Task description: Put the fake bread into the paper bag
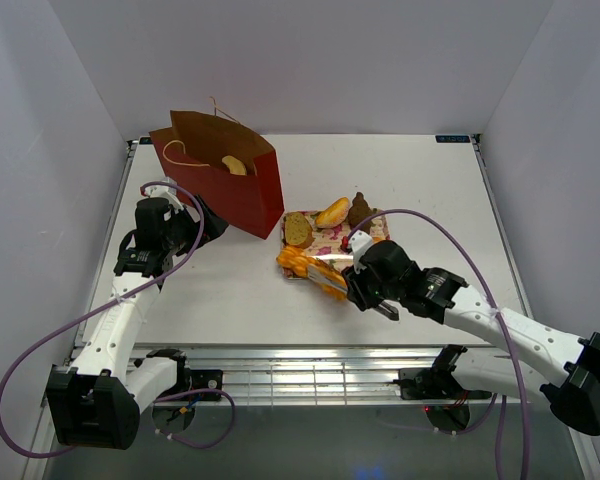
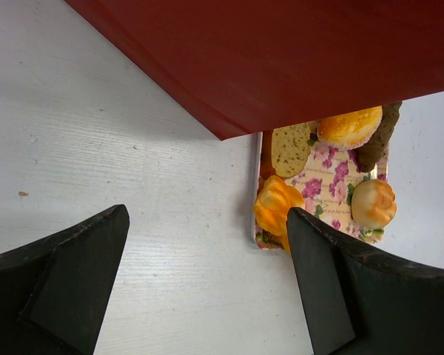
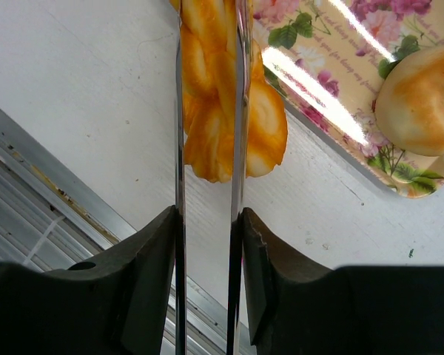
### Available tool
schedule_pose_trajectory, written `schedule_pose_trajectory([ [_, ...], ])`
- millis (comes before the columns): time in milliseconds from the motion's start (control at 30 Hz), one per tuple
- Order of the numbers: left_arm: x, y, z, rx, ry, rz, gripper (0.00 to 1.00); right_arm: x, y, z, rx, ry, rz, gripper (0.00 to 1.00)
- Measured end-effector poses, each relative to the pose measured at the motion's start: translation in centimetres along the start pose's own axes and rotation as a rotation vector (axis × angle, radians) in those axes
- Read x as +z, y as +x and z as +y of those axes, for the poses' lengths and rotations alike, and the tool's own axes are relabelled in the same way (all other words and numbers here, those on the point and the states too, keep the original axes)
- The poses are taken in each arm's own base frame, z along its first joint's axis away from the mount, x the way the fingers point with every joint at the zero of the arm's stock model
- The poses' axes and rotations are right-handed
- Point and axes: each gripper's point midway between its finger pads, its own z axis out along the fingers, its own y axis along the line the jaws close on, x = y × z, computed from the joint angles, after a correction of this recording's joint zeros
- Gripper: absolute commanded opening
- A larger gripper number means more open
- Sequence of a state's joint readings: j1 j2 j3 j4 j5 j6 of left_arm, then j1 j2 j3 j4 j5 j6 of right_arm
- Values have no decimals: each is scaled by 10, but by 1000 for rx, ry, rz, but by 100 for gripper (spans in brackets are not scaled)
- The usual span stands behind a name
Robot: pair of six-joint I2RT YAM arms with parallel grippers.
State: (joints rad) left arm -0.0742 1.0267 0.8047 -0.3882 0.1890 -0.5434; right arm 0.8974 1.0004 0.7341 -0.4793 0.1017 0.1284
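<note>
The dark red paper bag (image 1: 230, 190) stands open at the back left with one pastry (image 1: 235, 165) inside. My right gripper (image 1: 365, 282) is shut on thin metal tongs (image 3: 179, 185), and the tong blades squeeze the orange twisted loaf (image 3: 263, 126) at the near-left corner of the pink floral tray (image 1: 378, 232). A toast slice (image 1: 298, 229), a golden roll (image 1: 332, 212) and a brown pastry (image 1: 360, 210) lie on the tray. My left gripper (image 1: 206, 224) is open and empty, raised at the bag's near side (image 2: 281, 59).
In the left wrist view the tray (image 2: 333, 177) holds the toast (image 2: 290, 148), a round cake (image 2: 349, 127) and a roll (image 2: 374, 203). The table's metal front rail (image 3: 44, 185) runs just below the tongs.
</note>
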Motion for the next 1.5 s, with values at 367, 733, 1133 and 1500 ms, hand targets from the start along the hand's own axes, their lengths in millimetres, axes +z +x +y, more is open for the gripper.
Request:
schedule_pose_trajectory([
  [367, 0, 0, -1, 0, 3, 2, 98, -12, -32, 5, 6, -20, -91, 36],
  [733, 0, 0, 0, 0, 3, 2, 98, -28, -65, 11, 8, -43, -182, 35],
  [1133, 0, 0, 0, 0, 3, 2, 98, -67, -126, 24, -4, -104, -346, 35],
  [1500, 0, 0, -1, -1, 4, 3, 98, -99, -203, 34, -52, -129, -500, 34],
])
